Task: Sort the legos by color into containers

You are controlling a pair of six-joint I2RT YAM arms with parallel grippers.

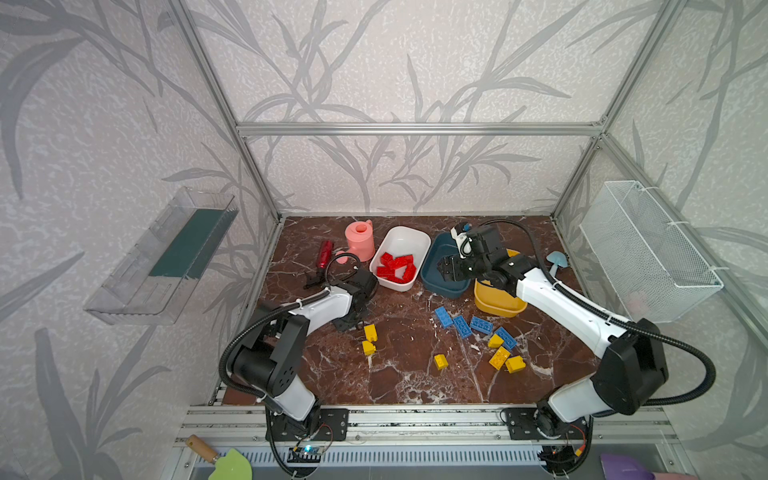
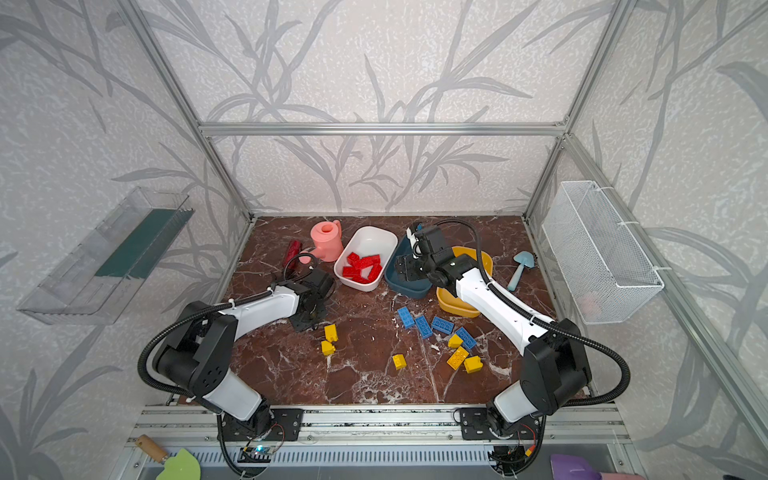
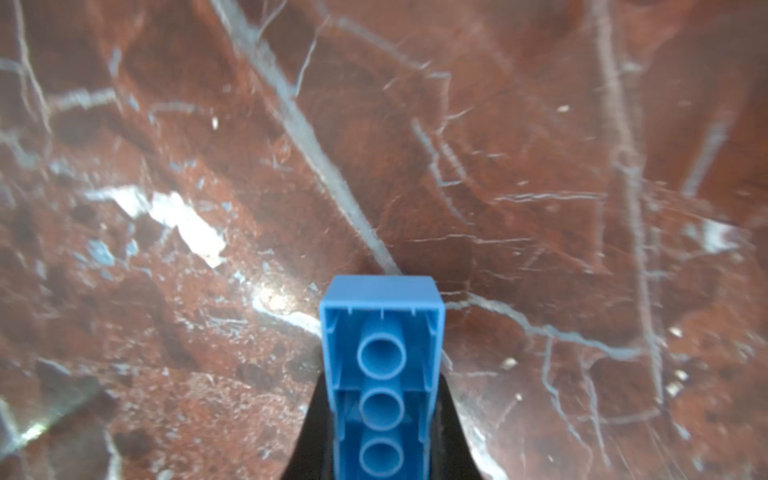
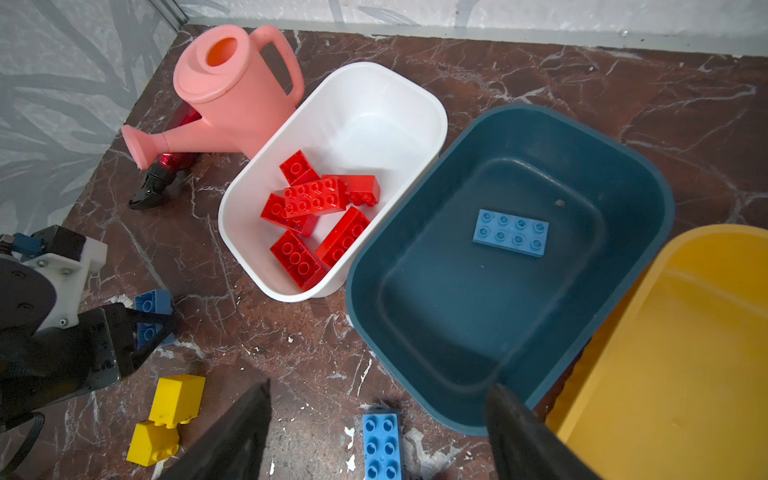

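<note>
My left gripper is shut on a blue lego, held just above the marble table; in both top views this gripper sits left of two yellow legos. My right gripper stands open and empty over the near rim of the teal container, which holds one flat blue lego. Several red legos lie in the white container. The yellow container looks empty. Loose blue legos and yellow legos lie mid-table.
A pink watering can and a dark red tool stand left of the white container. A small blue shovel lies at the far right. A wire basket and a clear tray hang on the side walls.
</note>
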